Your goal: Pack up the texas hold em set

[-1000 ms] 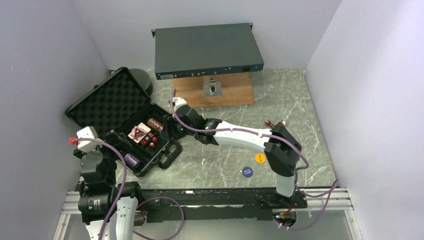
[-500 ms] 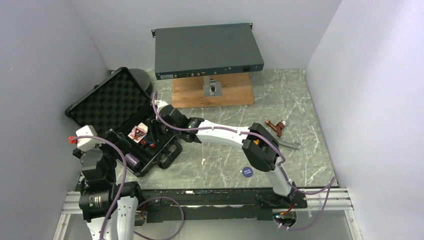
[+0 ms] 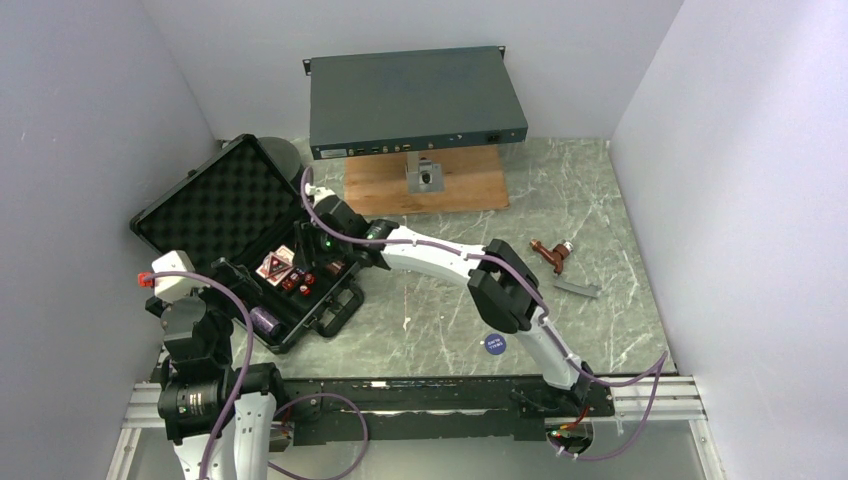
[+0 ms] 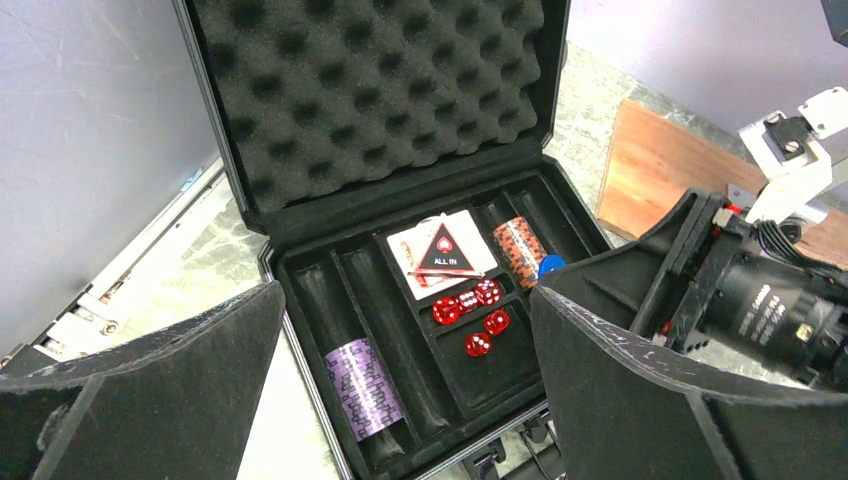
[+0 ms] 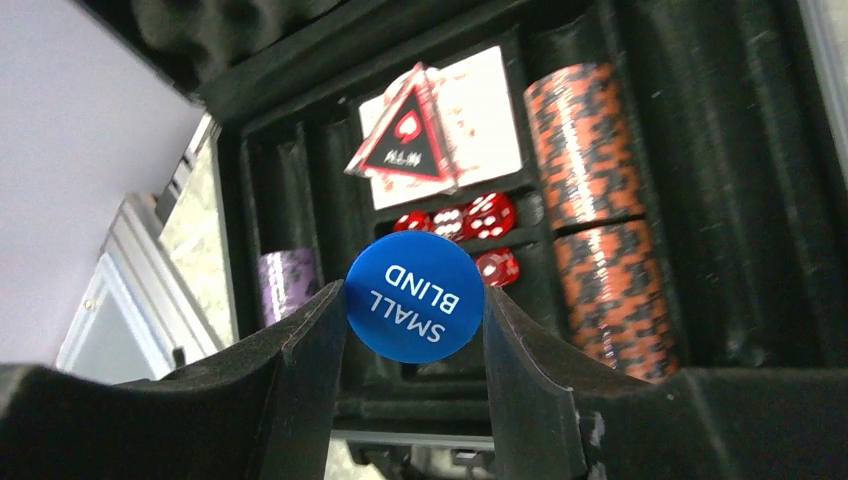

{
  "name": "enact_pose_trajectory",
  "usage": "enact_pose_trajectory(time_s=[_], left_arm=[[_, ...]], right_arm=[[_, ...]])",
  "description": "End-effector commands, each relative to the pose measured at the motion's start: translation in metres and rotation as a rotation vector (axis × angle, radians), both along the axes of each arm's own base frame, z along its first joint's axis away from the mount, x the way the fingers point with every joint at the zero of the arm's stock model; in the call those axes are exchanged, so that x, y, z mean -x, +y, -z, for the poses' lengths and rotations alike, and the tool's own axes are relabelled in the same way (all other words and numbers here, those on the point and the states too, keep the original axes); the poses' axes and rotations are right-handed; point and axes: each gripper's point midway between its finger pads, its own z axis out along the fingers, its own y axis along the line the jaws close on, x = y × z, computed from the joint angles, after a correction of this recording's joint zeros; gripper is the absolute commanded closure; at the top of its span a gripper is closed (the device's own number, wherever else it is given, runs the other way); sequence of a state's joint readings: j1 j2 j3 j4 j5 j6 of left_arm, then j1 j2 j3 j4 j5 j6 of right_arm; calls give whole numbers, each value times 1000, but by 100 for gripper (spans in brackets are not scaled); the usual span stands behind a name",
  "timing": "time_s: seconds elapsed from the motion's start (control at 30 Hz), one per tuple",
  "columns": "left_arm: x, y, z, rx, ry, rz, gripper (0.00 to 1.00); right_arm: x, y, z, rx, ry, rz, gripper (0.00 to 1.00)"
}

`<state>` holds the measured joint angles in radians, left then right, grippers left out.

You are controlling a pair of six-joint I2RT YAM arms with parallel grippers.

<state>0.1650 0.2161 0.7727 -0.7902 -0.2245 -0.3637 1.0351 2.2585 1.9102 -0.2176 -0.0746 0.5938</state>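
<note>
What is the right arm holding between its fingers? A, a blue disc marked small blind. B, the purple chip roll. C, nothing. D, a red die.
A: the right wrist view shows the blue disc reading SMALL BLIND pinched between the right fingers, over the open case.

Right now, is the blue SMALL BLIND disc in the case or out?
Out: the blue disc is pinched in the right claw, above the open case, not set down.

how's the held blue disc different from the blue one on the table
The held disc is pinched by its rim in the right gripper over the open case; the table disc lies flat, untouched. The held disc reads SMALL BLIND; the table disc's print is illegible. Both are round, blue.
</note>
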Motion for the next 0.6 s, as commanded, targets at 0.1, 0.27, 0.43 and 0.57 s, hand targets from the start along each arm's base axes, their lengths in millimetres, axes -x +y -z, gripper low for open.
enact_pose_trajectory(time_s=[0.1, 0.27, 0.43, 0.57], left_arm=[[0, -2, -17, -5, -70, 11, 0], [0, -3, -17, -6, -74, 16, 0], [0, -3, -18, -7, -75, 17, 0], [0, -3, -18, -7, -77, 16, 0]], right_arm=[[-51, -8, 2, 9, -2, 74, 100], [-71, -14, 7, -4, 3, 111, 100], [-82, -15, 11, -18, 21, 117, 100], [-82, -11, 16, -26, 31, 104, 100]])
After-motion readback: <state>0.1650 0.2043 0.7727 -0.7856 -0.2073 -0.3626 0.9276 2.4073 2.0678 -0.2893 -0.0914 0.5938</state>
